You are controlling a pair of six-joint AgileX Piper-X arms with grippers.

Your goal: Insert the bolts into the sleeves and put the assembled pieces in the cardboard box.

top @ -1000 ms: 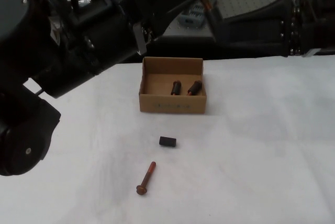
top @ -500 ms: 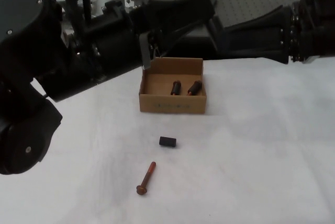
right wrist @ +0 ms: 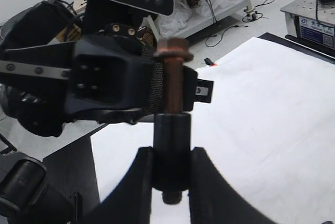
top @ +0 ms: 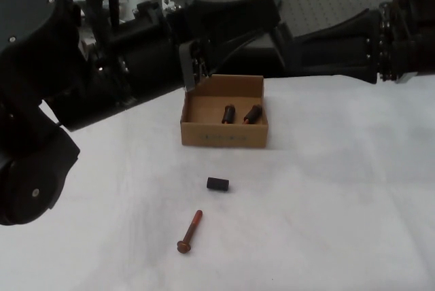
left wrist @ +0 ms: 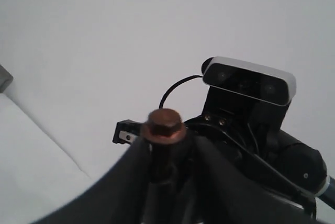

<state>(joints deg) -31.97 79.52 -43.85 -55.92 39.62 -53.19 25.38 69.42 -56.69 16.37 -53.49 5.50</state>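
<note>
My right gripper (right wrist: pixel 171 167) is shut on a black sleeve (right wrist: pixel 171 148). A copper bolt (right wrist: pixel 172 77) runs through the sleeve, and its tip pokes out at the near end. My left gripper (left wrist: pixel 165 153) is shut on the same bolt, whose hex head (left wrist: pixel 163 125) faces its camera. Both arms meet in the air behind the cardboard box (top: pixel 224 138), near its far right corner. Two assembled pieces (top: pixel 240 113) lie in the box. A loose sleeve (top: pixel 217 184) and a loose bolt (top: pixel 189 231) lie on the white table in front of it.
The white table top (top: pixel 340 189) stretches wide to the right of and in front of the box. A large black arm base (top: pixel 34 168) fills the left side. Benches and gear stand beyond the table's far edge.
The joined grippers have sunk a little toward the box's far right corner. The box, the loose sleeve and the loose bolt have stayed put.
</note>
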